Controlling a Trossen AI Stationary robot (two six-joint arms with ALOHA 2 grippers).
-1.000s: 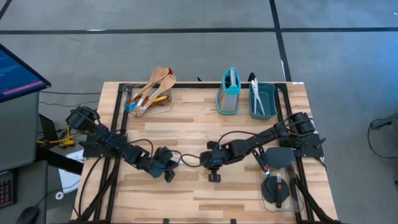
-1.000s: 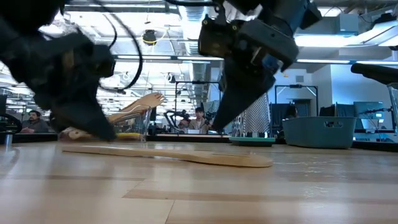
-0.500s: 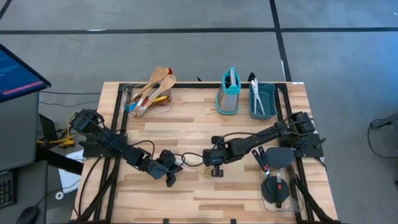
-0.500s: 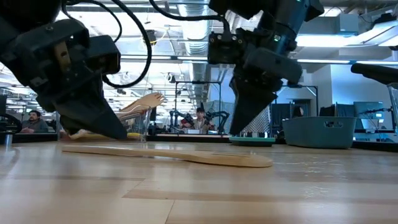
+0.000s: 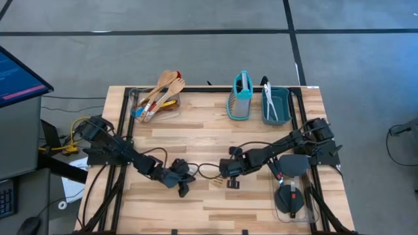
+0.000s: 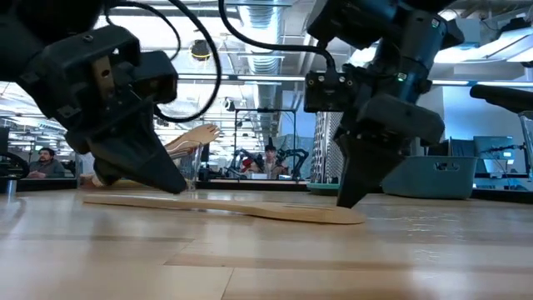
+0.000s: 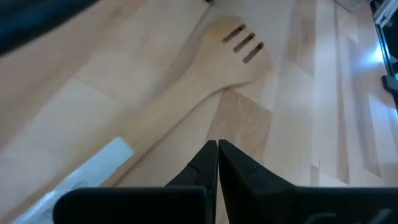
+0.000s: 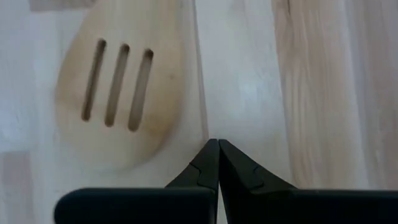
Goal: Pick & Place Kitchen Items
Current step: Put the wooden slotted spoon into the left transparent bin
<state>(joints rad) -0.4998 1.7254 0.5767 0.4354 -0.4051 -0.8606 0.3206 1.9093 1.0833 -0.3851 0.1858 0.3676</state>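
Wooden table (image 5: 261, 137) under two dark arms, both reaching low toward its middle; teal rectangular bin (image 5: 277, 104) at the far right edge, white utensils lying inside; teal box grater (image 5: 241, 96) upright just beside it, toward the centre; clear container (image 5: 157, 101) at the far left, crammed with wooden spoons and coloured handles; black spatulas (image 5: 290, 183) in a see-through tray at the near right corner. Left gripper (image 5: 183, 189) low over the boards near the table's middle, fingers (image 7: 205, 163) pressed tight together, nothing between them; right gripper (image 5: 232, 183) just across from it, fingers (image 8: 208, 163) likewise closed, empty-handed. Wooden slotted spatula (image 6: 225, 207) flat on the table between the two grippers, ungrasped; slotted blade (image 8: 118, 93) toward the right gripper's tips, handle running back toward the left gripper; three slots plain in both wrist views. People seated far behind the table in the low view.
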